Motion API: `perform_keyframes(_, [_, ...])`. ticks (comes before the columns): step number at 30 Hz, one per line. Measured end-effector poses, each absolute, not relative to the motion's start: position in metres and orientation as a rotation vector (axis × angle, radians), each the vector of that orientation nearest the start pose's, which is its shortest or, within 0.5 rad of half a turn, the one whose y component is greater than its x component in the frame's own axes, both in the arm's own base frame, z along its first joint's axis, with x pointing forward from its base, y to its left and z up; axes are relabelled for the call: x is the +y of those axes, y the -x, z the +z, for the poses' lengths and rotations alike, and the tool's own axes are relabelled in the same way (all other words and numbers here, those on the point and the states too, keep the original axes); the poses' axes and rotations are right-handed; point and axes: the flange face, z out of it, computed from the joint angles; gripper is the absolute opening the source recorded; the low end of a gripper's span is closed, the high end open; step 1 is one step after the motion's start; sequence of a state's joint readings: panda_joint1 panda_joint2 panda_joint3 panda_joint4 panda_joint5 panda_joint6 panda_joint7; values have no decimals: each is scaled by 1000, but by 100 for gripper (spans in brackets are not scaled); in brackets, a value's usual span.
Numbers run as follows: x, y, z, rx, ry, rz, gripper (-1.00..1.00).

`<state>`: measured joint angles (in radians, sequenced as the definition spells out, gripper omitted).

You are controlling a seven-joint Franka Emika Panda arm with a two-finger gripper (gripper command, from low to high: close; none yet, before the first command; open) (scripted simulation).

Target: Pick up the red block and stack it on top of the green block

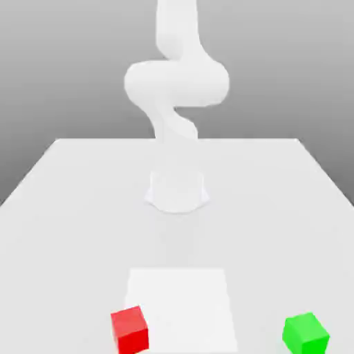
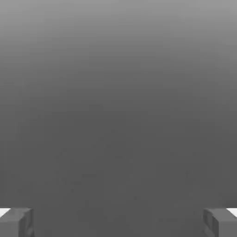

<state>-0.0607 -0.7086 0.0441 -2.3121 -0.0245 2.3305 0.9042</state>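
The red block (image 1: 129, 330) rests on the white table near its front edge, on the exterior view's left, at the corner of a flat white square patch (image 1: 180, 308). The green block (image 1: 305, 332) sits at about the same depth on the exterior view's right, well apart from the red one. In the hand view my gripper (image 2: 118, 222) is open, its two grey fingertips (image 2: 16, 222) standing far apart with nothing between them, against a plain grey background.
The arm's white base (image 1: 177, 191) stands mid-table behind the patch, and its links (image 1: 176, 83) rise out of the picture's top. The table (image 1: 69, 207) stretches wide on both sides of the base.
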Motion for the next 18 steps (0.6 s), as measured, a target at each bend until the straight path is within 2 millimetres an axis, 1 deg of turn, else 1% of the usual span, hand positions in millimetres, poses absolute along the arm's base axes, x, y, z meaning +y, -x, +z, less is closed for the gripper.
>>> perform_keyframes(4, [-10, -430, 608, 1461, 2422, -851, 0])
perform_keyframes(7, [-21, -458, 556, 1647, 2387, -761, 0])
perform_keyframes(9, [-30, -473, 520, 1767, 2354, -698, 0])
perform_keyframes(13, [-47, -493, 445, 1994, 2265, -561, 0])
perform_keyframes(16, [-60, -500, 389, 2153, 2178, -450, 0])
perform_keyframes(18, [-69, -501, 353, 2259, 2106, -372, 0])
